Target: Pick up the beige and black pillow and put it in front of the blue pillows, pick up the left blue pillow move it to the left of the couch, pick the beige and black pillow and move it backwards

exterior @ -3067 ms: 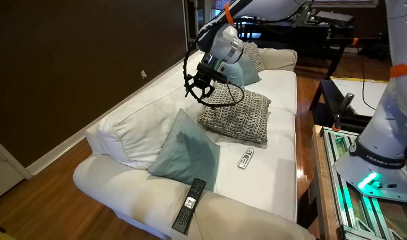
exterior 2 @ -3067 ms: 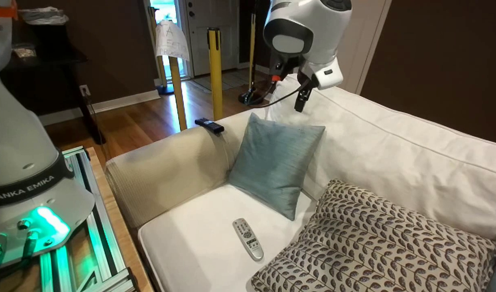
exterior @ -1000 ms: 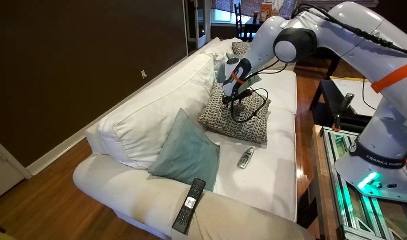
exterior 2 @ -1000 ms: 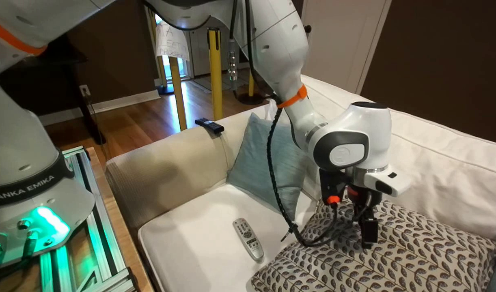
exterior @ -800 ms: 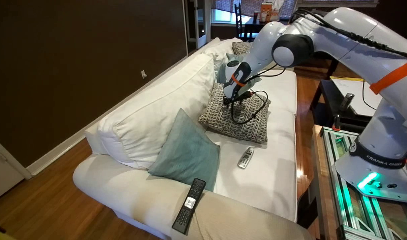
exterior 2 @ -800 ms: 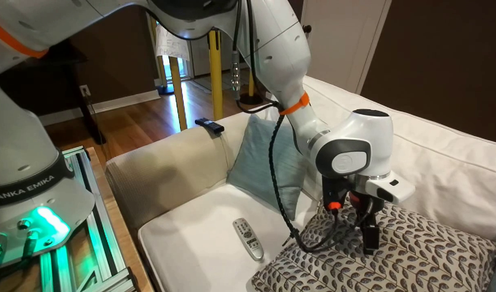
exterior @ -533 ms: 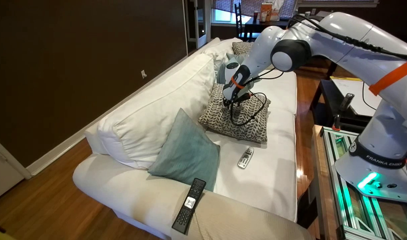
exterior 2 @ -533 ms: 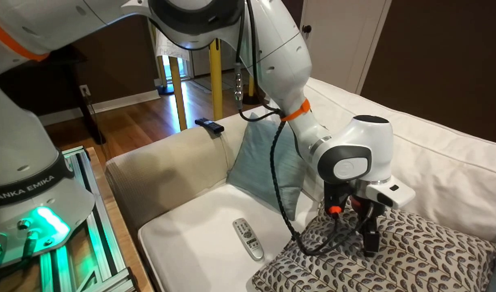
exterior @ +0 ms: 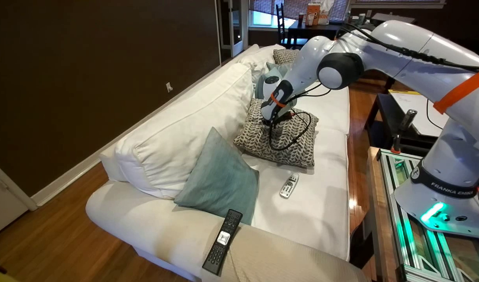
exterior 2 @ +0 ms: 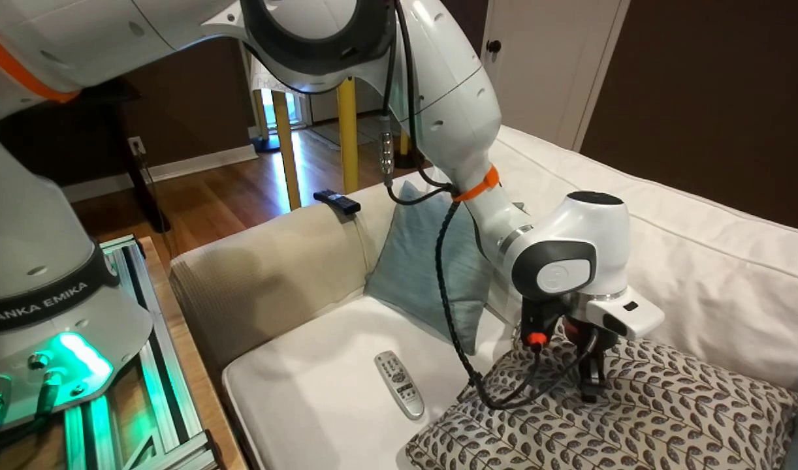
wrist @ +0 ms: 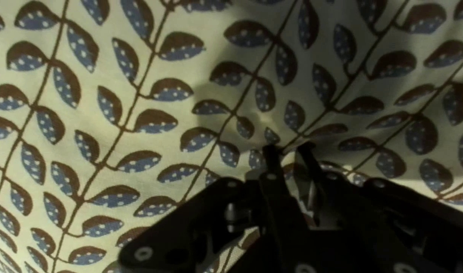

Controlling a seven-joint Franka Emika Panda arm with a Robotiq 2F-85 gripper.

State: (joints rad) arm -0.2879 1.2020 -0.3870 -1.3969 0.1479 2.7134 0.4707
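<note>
- Against dark wall (exterior: pixel 106 70), on white couch (exterior: pixel 302 219).
- Likely done: moving left blue pillow (exterior: pixel 220 180) to couch's left.
- Apparently pinching beige and black pillow (exterior 2: pixel 640 418) between jaws, mid-couch.
- Remaining, presumably: shifting it backwards.

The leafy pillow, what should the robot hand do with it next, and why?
Probably a gentle little lift: the hand seems to pinch a pucker of the leafy pillow between its close-set fingers, and the pillow lies on the couch.
</note>
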